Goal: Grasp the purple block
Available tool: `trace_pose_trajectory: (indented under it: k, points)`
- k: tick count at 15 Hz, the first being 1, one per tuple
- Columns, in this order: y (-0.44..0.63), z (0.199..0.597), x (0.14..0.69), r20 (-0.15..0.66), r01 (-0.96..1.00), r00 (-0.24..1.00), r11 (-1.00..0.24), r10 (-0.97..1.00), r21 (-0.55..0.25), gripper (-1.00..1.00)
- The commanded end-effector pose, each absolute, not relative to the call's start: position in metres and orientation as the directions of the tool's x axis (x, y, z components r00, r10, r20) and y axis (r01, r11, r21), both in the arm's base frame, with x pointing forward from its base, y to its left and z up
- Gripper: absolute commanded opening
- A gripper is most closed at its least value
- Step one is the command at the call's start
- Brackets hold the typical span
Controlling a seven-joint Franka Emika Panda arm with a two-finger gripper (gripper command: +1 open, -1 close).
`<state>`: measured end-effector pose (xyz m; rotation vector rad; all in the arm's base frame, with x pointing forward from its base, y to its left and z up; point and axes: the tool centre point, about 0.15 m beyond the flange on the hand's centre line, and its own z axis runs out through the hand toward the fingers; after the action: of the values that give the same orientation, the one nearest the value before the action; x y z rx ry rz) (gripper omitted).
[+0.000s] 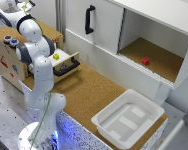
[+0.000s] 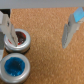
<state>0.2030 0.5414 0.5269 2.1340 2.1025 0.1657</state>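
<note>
Made out no brand or legible writing anywhere. Noted only small red and blue marks (image 1: 4, 63) on the side of the wooden box (image 1: 9, 60), too blurred to read.

Found the gripper (image 2: 40, 30) spread wide in the wrist view, released and holding nothing. Saw its two pale fingers (image 2: 70, 32) well apart, with bare cork (image 2: 47, 55) between them. Saw one finger overlapping the rim of the dark cup (image 2: 17, 41), though could not tell whether touching or merely above it. Saw the other finger over open cork, clear of both cups.

Could not pick out the purple block for certain in either view, so could not say where it lay or how it looked. Noticed a dark, reddish-brown smudge inside the dark cup, too blurred to name. Saw the blue cup (image 2: 13, 67) just beside it, metal-rimmed and filled with bright blue.

In the exterior view, saw the arm (image 1: 36, 75) rising on the exterior view's left and bending back over the box top, where both cups stood. Spotted a yellow block (image 1: 56, 56) in the open drawer (image 1: 69, 65) of the box. Spotted a red block (image 1: 145, 61) on the floor of the open cabinet (image 1: 159, 55). Saw a white tray (image 1: 101, 121) on the cork near the counter's edge.
</note>
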Motion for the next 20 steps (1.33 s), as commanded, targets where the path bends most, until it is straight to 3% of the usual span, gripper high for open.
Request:
trace_pose_trajectory:
  k: [1, 8, 17, 20]
  points:
    - [0.497, 0.516, 0.189, -0.017, 0.972, 0.199, -0.196, 0.980, 0.131, 1.00]
    - [0.410, 0.505, 0.210, -0.014, 0.969, 0.209, -0.205, 0.978, 0.139, 1.00]
    - [0.298, 0.495, 0.222, 0.036, 0.937, 0.322, -0.324, 0.946, 0.131, 1.00]
    - [0.291, 0.486, 0.224, 0.104, 0.948, 0.283, -0.295, 0.954, 0.124, 1.00]
